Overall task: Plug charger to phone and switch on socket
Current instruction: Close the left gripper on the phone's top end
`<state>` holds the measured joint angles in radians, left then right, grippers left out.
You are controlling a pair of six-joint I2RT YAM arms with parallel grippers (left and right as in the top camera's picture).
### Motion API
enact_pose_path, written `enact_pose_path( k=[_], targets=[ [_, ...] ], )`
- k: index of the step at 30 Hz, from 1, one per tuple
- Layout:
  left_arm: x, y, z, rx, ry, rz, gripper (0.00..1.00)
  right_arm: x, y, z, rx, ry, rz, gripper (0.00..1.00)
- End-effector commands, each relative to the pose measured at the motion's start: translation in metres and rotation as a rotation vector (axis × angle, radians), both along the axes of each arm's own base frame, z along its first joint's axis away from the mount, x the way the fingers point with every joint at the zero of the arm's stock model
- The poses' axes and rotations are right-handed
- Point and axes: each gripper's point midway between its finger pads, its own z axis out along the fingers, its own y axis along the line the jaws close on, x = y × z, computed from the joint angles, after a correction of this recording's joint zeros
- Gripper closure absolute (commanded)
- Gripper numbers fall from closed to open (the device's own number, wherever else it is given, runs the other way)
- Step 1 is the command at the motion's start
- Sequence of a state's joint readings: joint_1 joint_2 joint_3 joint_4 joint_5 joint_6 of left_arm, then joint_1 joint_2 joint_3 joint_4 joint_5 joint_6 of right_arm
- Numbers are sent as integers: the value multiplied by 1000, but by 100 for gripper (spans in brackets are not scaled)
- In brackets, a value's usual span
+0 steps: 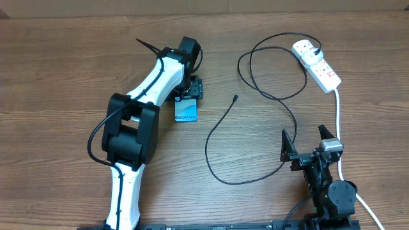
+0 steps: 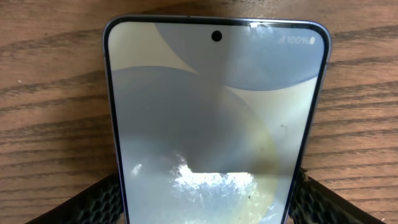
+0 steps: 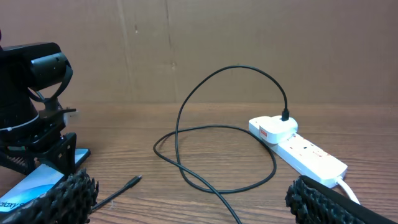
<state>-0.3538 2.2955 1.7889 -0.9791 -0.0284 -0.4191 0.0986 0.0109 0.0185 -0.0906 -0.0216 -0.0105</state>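
Now, with the left gripper (image 1: 190, 96) clamped across the phone (image 1: 186, 113) and the right gripper (image 1: 304, 145) jaws wide apart, best pinch the charger (image 3: 238, 67) just behind its connector tip (image 1: 236, 98), square to the port.

Bright even light, glare on phone (image 2: 211, 177)

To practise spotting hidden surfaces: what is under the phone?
The wooden table shows beside and beyond the phone, so the phone seems to lie on bare wood. The patch directly beneath is covered by the phone itself. The left gripper flanks its sides.
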Motion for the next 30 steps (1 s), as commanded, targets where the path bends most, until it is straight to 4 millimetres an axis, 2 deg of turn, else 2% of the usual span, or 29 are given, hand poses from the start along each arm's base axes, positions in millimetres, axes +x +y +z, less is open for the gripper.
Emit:
enact_pose_path(
  k=[1, 30],
  targets=[
    [-25, 13, -37, 69, 106, -6, 22, 0, -1, -2, 7, -3, -6, 0],
    [-26, 8, -37, 30, 116, 8, 28, 0, -1, -2, 7, -3, -6, 0]
  ],
)
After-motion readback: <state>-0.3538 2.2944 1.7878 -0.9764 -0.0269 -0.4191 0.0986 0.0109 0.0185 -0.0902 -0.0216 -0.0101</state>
